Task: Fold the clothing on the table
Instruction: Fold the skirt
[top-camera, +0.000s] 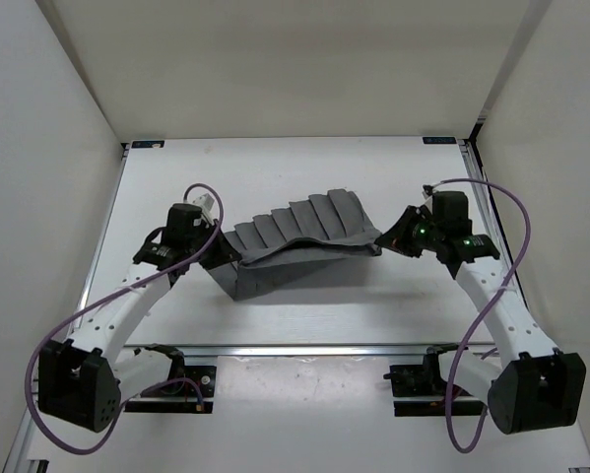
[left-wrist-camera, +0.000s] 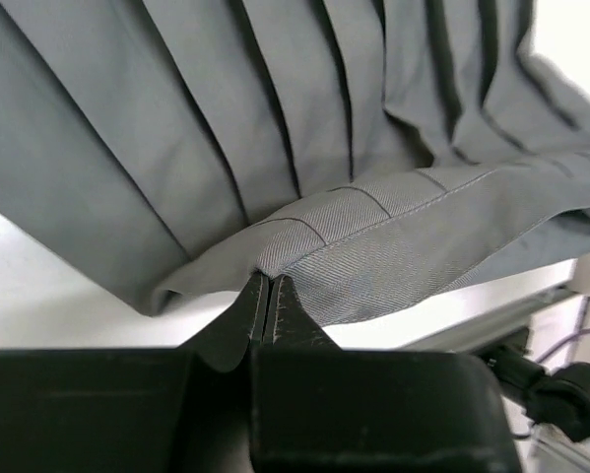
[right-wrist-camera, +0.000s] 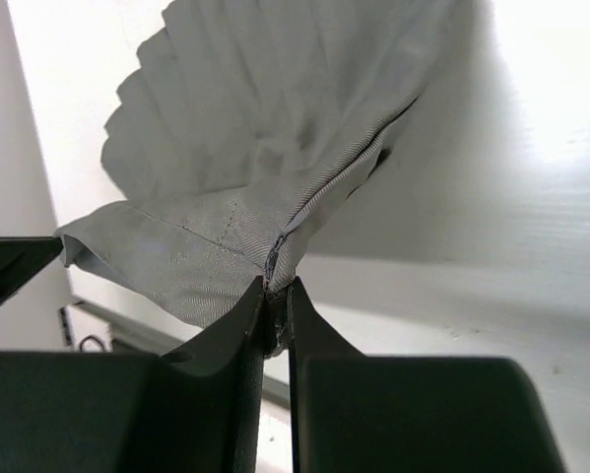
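The clothing point(top-camera: 299, 232) is a grey pleated skirt, held up off the white table point(top-camera: 275, 168) by its waistband and stretched between both arms, its pleats hanging back and down. My left gripper point(top-camera: 223, 254) is shut on the waistband's left end, seen as twill fabric point(left-wrist-camera: 373, 246) pinched at the left gripper's tips point(left-wrist-camera: 268, 281). My right gripper point(top-camera: 385, 239) is shut on the waistband's right end by the zip; the fabric point(right-wrist-camera: 226, 168) fans away from the right gripper's tips point(right-wrist-camera: 277, 288). The part under the lifted band is hidden.
Metal rails edge the table, one along the front point(top-camera: 304, 350) and one down the right side point(top-camera: 482, 197). Black marks sit at the back corners point(top-camera: 147, 144). White walls stand on three sides. Purple cables point(top-camera: 516, 227) loop beside each arm.
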